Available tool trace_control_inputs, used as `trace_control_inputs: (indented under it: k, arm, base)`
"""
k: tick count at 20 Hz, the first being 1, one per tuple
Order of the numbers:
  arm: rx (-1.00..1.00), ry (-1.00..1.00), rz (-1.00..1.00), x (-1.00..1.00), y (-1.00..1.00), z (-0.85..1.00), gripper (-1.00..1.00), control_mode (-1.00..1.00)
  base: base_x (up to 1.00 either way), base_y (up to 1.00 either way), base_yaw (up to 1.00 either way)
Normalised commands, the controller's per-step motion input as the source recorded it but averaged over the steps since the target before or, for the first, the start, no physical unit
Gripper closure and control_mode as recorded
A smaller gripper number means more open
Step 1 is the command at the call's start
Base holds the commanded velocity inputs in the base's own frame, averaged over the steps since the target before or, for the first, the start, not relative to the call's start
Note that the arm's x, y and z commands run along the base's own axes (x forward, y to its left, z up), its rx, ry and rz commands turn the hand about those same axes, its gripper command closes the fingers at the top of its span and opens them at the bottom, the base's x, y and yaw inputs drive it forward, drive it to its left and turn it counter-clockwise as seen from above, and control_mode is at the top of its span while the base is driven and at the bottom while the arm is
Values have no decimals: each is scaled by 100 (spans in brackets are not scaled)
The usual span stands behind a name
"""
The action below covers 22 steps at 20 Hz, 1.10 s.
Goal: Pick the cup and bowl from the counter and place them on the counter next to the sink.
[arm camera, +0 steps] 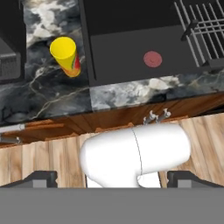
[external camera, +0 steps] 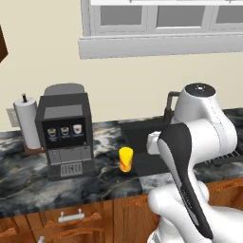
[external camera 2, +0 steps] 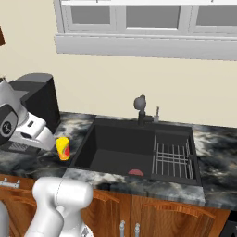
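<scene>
The cup (external camera: 126,159) (external camera 2: 63,148) (arm camera: 65,56), a small yellow tumbler with red-orange patches, stands upright on the black marble counter (external camera: 28,180) just left of the sink (external camera 2: 115,148) (arm camera: 127,48). The bowl is out of view. My gripper (arm camera: 113,178) hangs high above the counter's front edge and the wooden floor. It is open, its two dark fingertips (arm camera: 41,177) far apart with nothing between them. The cup sits well off from it, up and to the left in the hand view.
A black coffee machine (external camera: 64,135) stands left of the cup, with a paper towel roll (external camera: 27,123) beyond it. The sink holds a wire rack (external camera 2: 172,159) on its right side, a red drain (arm camera: 152,59) and a dark faucet (external camera 2: 140,109) behind. Counter (external camera 2: 217,143) continues right of the sink.
</scene>
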Motion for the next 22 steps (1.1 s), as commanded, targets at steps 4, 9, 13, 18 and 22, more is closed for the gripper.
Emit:
trace_control_inputs:
  k: [4,9,13,18,22]
  arm:
    - [0,0,0,0,0,0,-100,-100]
    - [0,0,0,0,0,0,-100,-100]
    - [0,0,0,0,0,0,-100,100]
    - [0,0,0,0,0,0,-100,100]
    - [0,0,0,0,0,0,-100,100]
  base:
    - [0,0,0]
    - [0,0,0]
    - [0,0,0]
    - [-57,0,0]
    - [-100,0,-2]
